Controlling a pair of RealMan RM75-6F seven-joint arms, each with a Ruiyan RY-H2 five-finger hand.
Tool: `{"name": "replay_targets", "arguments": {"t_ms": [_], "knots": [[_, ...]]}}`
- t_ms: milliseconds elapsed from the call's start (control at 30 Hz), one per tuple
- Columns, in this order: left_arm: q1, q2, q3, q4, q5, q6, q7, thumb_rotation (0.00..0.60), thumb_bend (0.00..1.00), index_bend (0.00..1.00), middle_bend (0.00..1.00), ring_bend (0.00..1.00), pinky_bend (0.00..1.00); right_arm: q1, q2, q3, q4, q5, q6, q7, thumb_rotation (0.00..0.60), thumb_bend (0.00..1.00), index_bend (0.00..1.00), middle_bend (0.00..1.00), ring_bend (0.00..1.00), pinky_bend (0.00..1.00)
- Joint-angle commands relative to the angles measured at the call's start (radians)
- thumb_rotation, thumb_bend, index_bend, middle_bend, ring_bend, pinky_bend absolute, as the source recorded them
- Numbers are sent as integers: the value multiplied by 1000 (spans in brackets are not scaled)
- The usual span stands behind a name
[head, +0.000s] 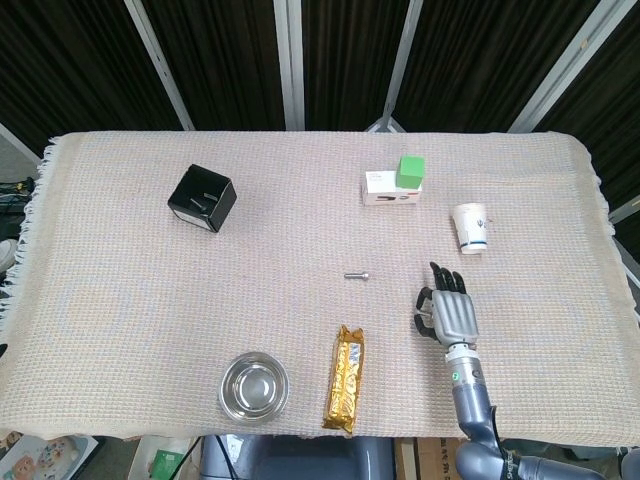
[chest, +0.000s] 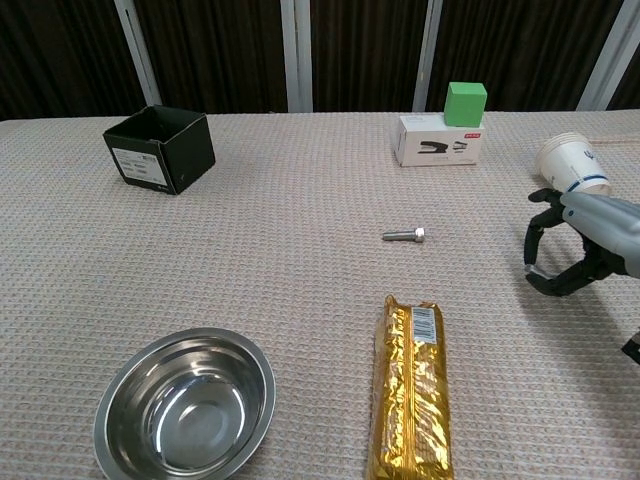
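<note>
Right now my right hand hovers palm down over the woven cloth on the table, holding a small metal bolt, its fingers curved downward with thumb and finger tips pinched together on it, as the chest view shows. Nearest to it is the paper cup, which lies on its side just beyond the fingertips, toward the far right part of the cloth; in the chest view the cup sits just above the hand, and I cannot tell whether the two touch. My left hand shows in neither view.

Left of the hand, well apart from it, another small metal bolt lies flat near the middle of the cloth. Nearer to me than the bolt, a gold-wrapped snack bar lies lengthwise by the near edge, and further left of it stands a steel bowl, upright with nothing in it. Beyond the bolt, at the far side, a white stapler box lies flat with a green cube resting on its right end. Far off to the left, an open black box stands turned at an angle.
</note>
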Motion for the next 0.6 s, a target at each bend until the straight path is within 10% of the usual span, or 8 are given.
{"name": "replay_targets", "arguments": {"t_ms": [33, 600], "knots": [[0, 0, 0, 0, 1, 0, 1, 600, 65, 171, 113, 12, 30, -5, 19, 9, -16, 9, 0, 12, 600, 385, 608, 1, 24, 0], [-2, -4, 3, -6, 5, 0, 17, 600, 65, 172, 113, 12, 30, -7, 68, 35, -35, 62, -4, 46, 600, 386, 608, 1, 24, 0]]}}
